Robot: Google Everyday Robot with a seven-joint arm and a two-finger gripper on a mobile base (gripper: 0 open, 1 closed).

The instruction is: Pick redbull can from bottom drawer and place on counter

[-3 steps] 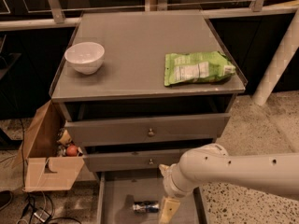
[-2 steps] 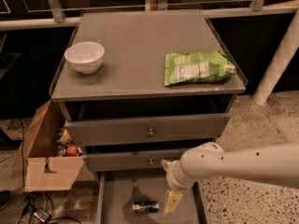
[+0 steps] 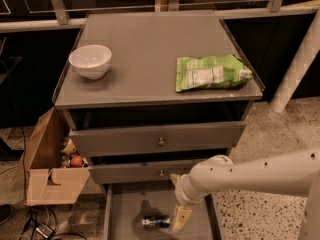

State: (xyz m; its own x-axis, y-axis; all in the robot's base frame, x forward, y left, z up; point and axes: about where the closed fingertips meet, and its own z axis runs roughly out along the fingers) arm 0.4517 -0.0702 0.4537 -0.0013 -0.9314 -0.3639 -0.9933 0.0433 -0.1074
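The redbull can [image 3: 155, 222] lies on its side on the floor of the open bottom drawer [image 3: 125, 209], near its middle. My gripper [image 3: 180, 215] hangs inside that drawer just right of the can, close to it; I cannot make out contact between them. The white arm [image 3: 250, 173] reaches in from the right, crossing in front of the drawer's right wall. The counter [image 3: 145, 54] is the grey cabinet top above.
A white bowl [image 3: 90, 60] sits at the counter's left and a green snack bag [image 3: 212, 72] at its right. The two upper knobbed drawers [image 3: 160, 138] stand slightly pulled out above the gripper. An open cardboard box [image 3: 50, 169] stands left of the cabinet, with cables on the floor.
The wrist has shifted slightly inside the bottom drawer, staying beside the can. The can lies where it was.
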